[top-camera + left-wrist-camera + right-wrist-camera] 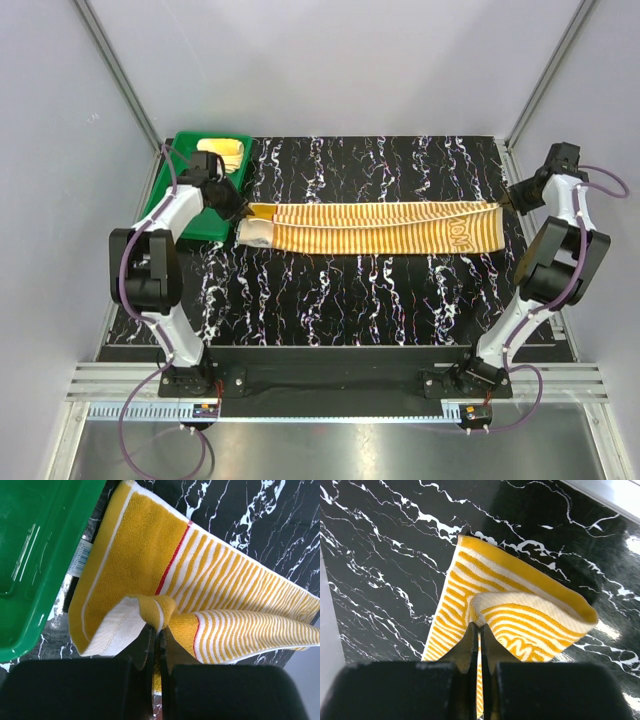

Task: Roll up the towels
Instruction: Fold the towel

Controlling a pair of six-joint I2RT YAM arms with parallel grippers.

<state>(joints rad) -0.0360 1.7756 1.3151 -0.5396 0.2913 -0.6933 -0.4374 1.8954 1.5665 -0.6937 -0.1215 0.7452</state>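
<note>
The orange-and-cream striped towel lies stretched out as a long narrow band across the middle of the black marble-patterned counter, folded lengthwise, with one end at each arm. The left end effector is at the band's left end, just beside the green bin. In the left wrist view this end effector is closed on a pinch of the towel's near edge, its jaws pressed together with a small bunched fold of cloth between them. The plain yellow border there is curled up to show a cream underside, and a thin red line divides the border from the stripes. A small white label peeks out at the towel's edge against the bin wall. The right end effector is at the band's right end. In its wrist view this end effector is likewise clamped shut on the folded edge, lifting that corner slightly off the counter. A pale yellow towel sits inside the green bin at the back left.
</note>
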